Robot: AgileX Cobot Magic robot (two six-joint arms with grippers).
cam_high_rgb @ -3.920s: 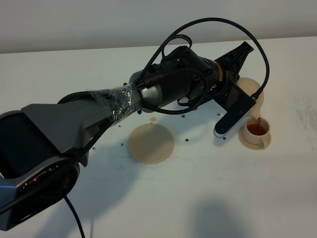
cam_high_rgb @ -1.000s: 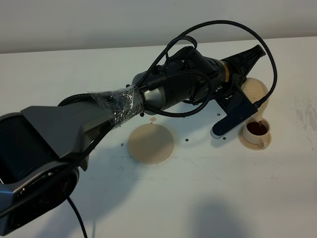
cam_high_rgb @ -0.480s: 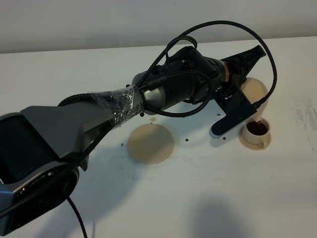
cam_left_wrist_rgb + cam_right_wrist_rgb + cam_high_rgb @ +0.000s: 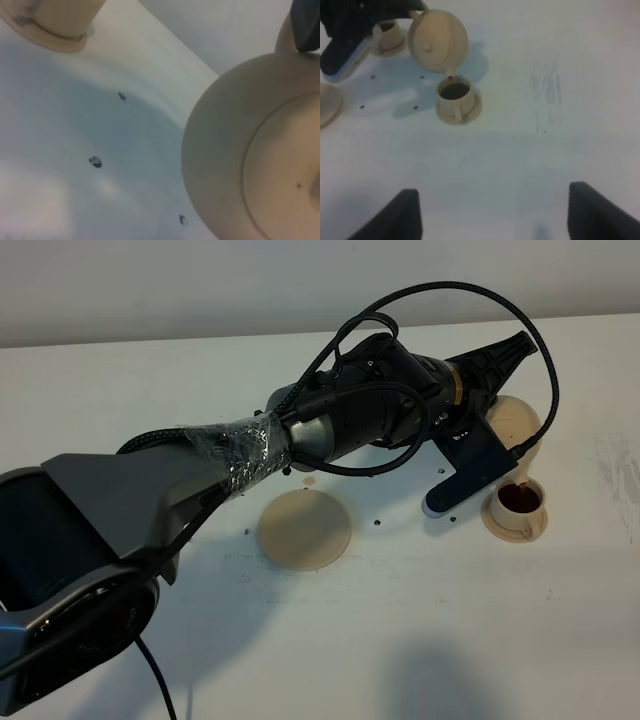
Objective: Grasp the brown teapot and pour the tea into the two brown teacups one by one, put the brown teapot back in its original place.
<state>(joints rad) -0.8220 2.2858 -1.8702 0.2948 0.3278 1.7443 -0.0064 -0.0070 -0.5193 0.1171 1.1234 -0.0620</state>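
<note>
My left gripper (image 4: 492, 392) reaches across to the right and is shut on the handle of the brown teapot (image 4: 514, 420). The teapot is tilted, spout down, over one brown teacup (image 4: 517, 502) that stands on its saucer and holds dark tea. A thin stream runs from the spout into the cup. In the right wrist view the teapot (image 4: 440, 42) hangs over this cup (image 4: 456, 97), and the second teacup (image 4: 390, 37) stands behind it; the arm hides it in the exterior view. The wide flat disc (image 4: 305, 528) lies bare at the table's middle. My right gripper (image 4: 495, 220) is open, raised and away from the cups.
A small brown stain (image 4: 310, 482) and several small dark marks dot the white table (image 4: 420, 640). The left arm's cable (image 4: 440, 290) loops above the wrist. In the left wrist view the teapot (image 4: 250, 150) fills the right of the frame, with the second cup (image 4: 60, 20) beyond it.
Since 3.9 s ago the left wrist has shifted slightly up and right, and the tea in the cup is darker and fuller. Over the last second almost nothing moves.
</note>
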